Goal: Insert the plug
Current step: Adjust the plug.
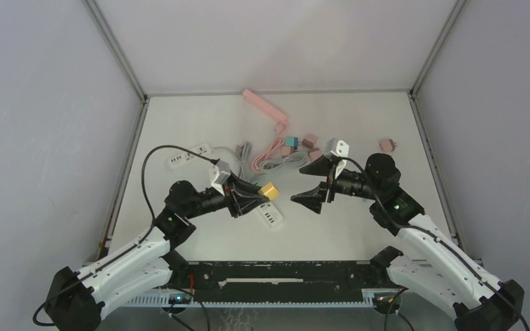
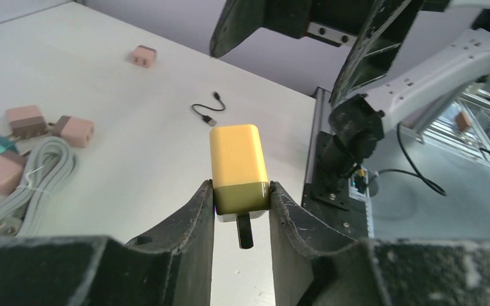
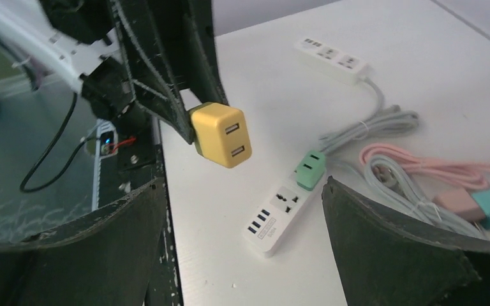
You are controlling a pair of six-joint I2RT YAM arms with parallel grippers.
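Clearly the yellow plug [image 2: 239,167] is off the table, held in the air over its middle, a little toward the near edge. The left end effector [image 2: 240,186] is closed partway on the plug's lower, darker half, one finger on each side. The face with the two ports points away from that wrist, and a dark prong shows between the fingers, pointing back toward the wrist.

Facing it, the right end effector [image 3: 244,185] is spread wide and holds nothing, its fingers apart on either side of the plug as its own camera sees it.

On the table just beneath the plug lies a white power strip [image 3: 279,215] with a green plug [image 3: 309,168] already seated at one end and a free socket beside it. Farther off, toward the far edge, are a second white strip [image 3: 332,58], coiled grey and pink cables [image 3: 421,172] and several loose adapters.

The step in hand looks like a hand-over or regrasp: with the prongs turned in toward the left wrist, they cannot meet a socket. The next move probably calls for the right end effector to close on the port end, the left to let go, then for lining the prongs up over the free socket.
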